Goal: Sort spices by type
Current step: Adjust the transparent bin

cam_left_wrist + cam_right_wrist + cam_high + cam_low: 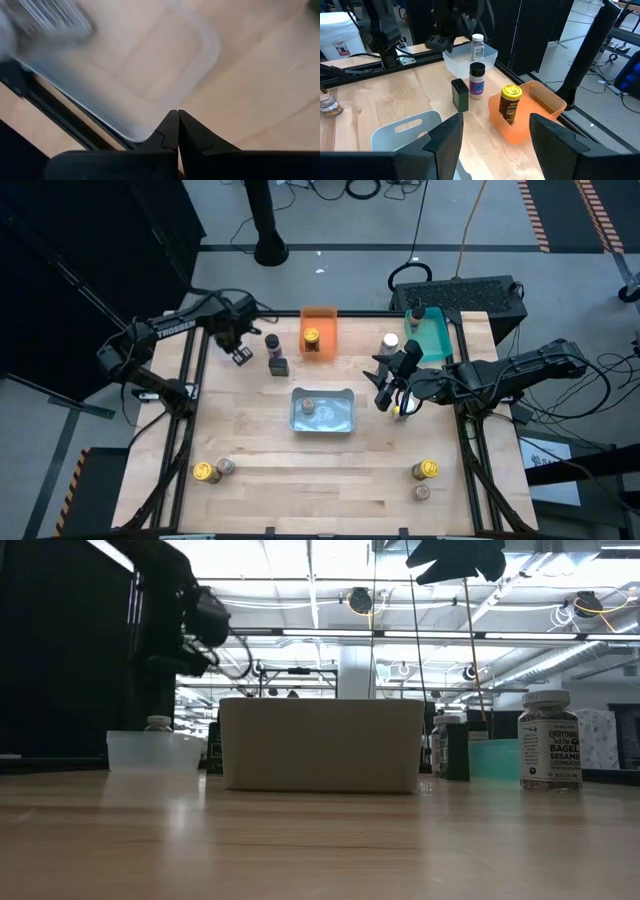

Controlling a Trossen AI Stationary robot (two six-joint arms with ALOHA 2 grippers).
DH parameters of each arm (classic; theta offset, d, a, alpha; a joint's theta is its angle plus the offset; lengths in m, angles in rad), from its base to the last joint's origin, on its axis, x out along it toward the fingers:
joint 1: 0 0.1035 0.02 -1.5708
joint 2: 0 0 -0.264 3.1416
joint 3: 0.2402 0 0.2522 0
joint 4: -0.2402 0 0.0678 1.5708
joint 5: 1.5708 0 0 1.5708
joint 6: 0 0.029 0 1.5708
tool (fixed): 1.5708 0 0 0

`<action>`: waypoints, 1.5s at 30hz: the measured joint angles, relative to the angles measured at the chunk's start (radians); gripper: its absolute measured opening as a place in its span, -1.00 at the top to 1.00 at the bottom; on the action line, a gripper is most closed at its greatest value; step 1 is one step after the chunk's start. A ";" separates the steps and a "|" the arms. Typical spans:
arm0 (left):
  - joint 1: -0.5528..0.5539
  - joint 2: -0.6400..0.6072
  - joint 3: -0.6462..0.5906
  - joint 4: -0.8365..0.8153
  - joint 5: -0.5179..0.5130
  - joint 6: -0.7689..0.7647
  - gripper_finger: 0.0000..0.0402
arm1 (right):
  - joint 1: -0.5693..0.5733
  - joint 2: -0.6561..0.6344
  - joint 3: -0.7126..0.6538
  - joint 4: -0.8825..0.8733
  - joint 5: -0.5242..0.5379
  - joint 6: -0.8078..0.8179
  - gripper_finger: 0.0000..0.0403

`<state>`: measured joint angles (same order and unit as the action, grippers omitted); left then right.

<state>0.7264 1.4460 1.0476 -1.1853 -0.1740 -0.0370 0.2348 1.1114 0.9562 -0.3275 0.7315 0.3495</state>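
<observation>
High view: at the left, the left tool (241, 356) hangs near the back-left of the surface (250, 480), fingers pressed together on nothing, as its own wrist view confirms, above a clear bin (470, 59) in which a white-lidded jar (477, 46) stands. At the front left, a gold-lidded jar (204, 472) and a brown-lidded jar (226, 466) stand touching. Further right, a black-lidded jar (272, 343) and a dark green tin (279, 365) stand just beside each other. A yellow-lidded jar (312, 339) is seen upright in the orange bin (320, 314), and a small jar stands in the grey tray (323, 410). A white-lidded jar (390, 341) stands beside the teal bin (430, 335). The right tool (393, 385) hovers right of the tray, fingers partly open and empty. Two more jars (424, 479) wait at the front right.

The jars are judged light and rigid, with smooth labelled sides that could slip and a tall, narrow form easily tipped. A hold across the body just under the lid, taken squarely from above or the side, is judged safest; touching pairs call for care so the neighbour is not knocked.
</observation>
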 joint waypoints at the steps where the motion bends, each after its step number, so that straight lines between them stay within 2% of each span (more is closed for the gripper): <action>1: -0.005 0.000 -0.024 0.001 -0.005 -0.009 0.99 | 0.000 0.000 0.000 0.000 0.000 0.002 -0.04; 6: -0.023 0.001 -0.115 0.011 -0.109 -0.060 0.99 | 0.000 0.000 0.000 0.000 0.000 0.002 -0.04; 10: -0.023 0.001 -0.142 0.010 -0.165 -0.083 0.99 | 0.000 0.000 0.000 0.000 0.000 0.002 -0.04; 21: -0.022 0.001 -0.143 0.005 -0.184 -0.081 0.99 | 0.000 0.000 0.000 0.000 0.000 0.005 -0.04; 26: -0.023 -0.003 -0.143 -0.012 -0.248 -0.114 0.99 | 0.000 0.000 0.000 0.000 0.000 0.004 -0.04; 28: -0.039 -0.017 -0.143 -0.009 -0.239 -0.116 0.99 | 0.000 0.000 0.000 0.000 0.000 0.004 -0.04; 31: -0.075 -0.039 -0.143 0.027 -0.138 -0.112 0.99 | 0.000 0.000 0.000 0.000 0.000 0.002 -0.04; 37: -0.143 -0.040 -0.143 0.304 0.058 -0.060 0.99 | 0.000 0.000 0.000 0.003 0.000 -0.005 -0.04; 41: -0.159 -0.027 -0.143 0.384 0.052 -0.060 0.99 | 0.000 0.000 0.000 0.003 0.000 -0.001 -0.04; 45: -0.159 -0.011 -0.143 0.386 -0.025 -0.079 0.99 | 0.000 0.000 0.000 0.002 0.000 0.001 -0.04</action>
<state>0.5678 1.4348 0.9051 -0.7990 -0.1988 -0.1164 0.2348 1.1112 0.9562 -0.3260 0.7315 0.3510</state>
